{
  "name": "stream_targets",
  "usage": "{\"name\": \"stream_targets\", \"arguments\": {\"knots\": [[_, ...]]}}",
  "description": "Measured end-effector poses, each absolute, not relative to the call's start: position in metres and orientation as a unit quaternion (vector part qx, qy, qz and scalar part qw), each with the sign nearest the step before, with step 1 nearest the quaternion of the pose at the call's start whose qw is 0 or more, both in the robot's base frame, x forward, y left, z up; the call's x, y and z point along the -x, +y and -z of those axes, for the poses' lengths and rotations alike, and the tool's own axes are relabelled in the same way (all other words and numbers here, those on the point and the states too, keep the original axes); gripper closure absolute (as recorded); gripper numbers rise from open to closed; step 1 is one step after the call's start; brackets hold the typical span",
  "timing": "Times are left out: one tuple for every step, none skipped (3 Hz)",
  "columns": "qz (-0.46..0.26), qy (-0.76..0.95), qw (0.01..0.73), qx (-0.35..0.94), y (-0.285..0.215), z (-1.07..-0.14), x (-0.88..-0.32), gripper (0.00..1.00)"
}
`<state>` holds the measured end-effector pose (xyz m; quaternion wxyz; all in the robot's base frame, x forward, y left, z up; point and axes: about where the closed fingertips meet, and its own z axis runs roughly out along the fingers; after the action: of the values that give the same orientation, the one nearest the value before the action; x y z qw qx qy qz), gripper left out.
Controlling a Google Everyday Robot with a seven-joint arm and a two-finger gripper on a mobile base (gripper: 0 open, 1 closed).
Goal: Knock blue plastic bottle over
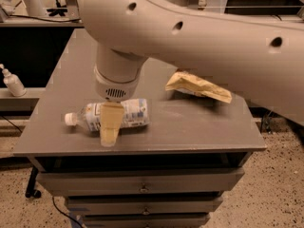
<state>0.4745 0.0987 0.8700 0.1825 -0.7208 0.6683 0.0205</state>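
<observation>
The blue plastic bottle (pixel 128 114) lies on its side on the grey cabinet top (pixel 190 127), near the front left, its white cap pointing left. My gripper (pixel 110 127) hangs down from the big white arm directly over and in front of the bottle's middle. One tan finger (pixel 110 122) covers part of the bottle's label.
A tan chip bag (pixel 197 85) lies on the top to the right of the bottle. A small white pump bottle (pixel 12 82) stands on a low shelf off the left side. Drawers run below the front edge (pixel 142 151). The white arm (pixel 204 37) spans the upper view.
</observation>
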Motion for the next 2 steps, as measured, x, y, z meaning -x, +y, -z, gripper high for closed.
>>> {"name": "stream_targets", "arguments": {"knots": [[-0.044, 0.678, 0.209, 0.703, 0.086, -0.876, -0.473, 0.00], [-0.076, 0.699, 0.272, 0.657, 0.036, -0.888, -0.481, 0.00]]}}
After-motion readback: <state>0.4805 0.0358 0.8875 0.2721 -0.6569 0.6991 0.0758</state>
